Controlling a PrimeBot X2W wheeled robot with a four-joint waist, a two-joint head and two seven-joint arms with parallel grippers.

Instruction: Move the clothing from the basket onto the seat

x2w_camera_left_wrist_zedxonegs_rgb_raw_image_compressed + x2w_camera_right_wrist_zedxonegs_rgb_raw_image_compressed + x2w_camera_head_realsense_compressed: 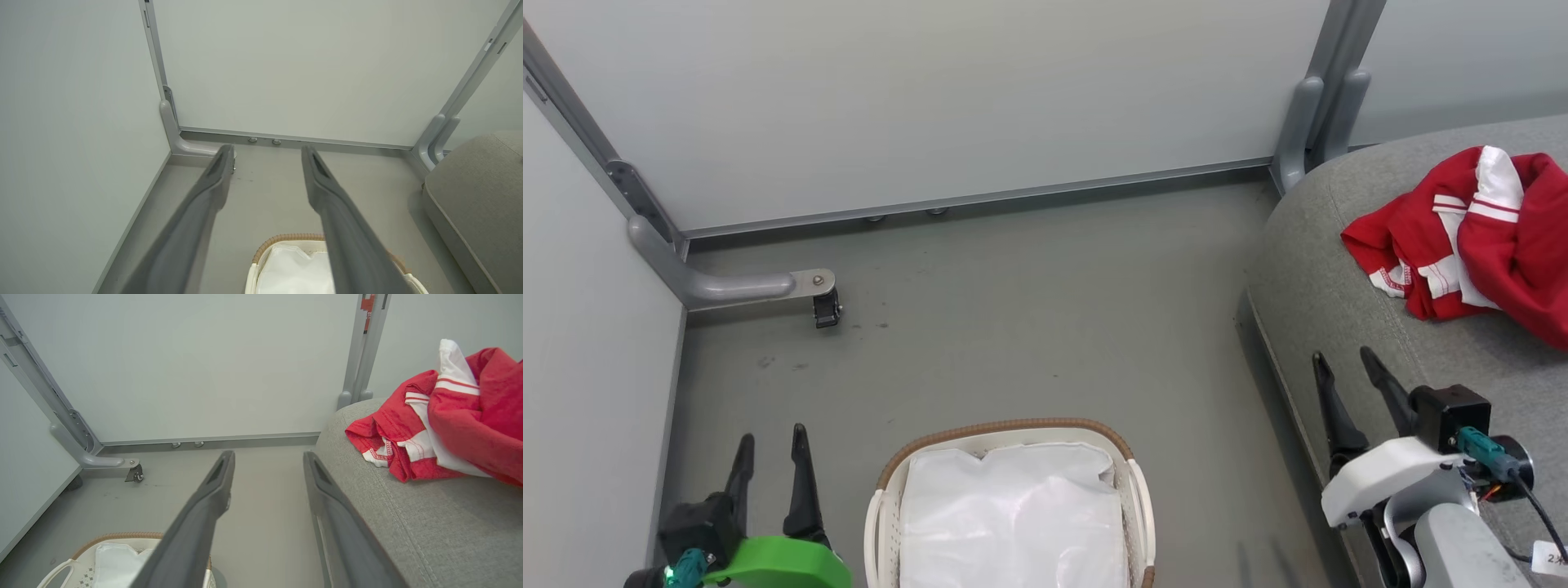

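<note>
From the head: wide bare floor [1029, 327] between the basket [1005, 426] at bottom centre and the pale wall panels [931, 98], hemmed at left by a grey frame foot [735, 287], at right by the rounded edge of the seat [1339, 269]. Clothing [1494, 245] heaped red and white on the seat, well apart from the basket; white liner [1013, 514] showing inside the basket. Left end effector [772, 437] low left beside the basket, fingers spread wide, holding nothing. Right end effector [1343, 357] at the seat's near edge, spread wide too, empty, short of the clothing. White tag [1550, 559] at lower right, writing too small to read. From the left wrist: left end effector [267, 151] wide over open floor, basket rim [286, 237] below, seat corner [478, 196] at right. From the right wrist: right end effector [269, 457] wide, one finger along the seat edge [408, 522], clothing [461, 416] beyond, untouched
</note>
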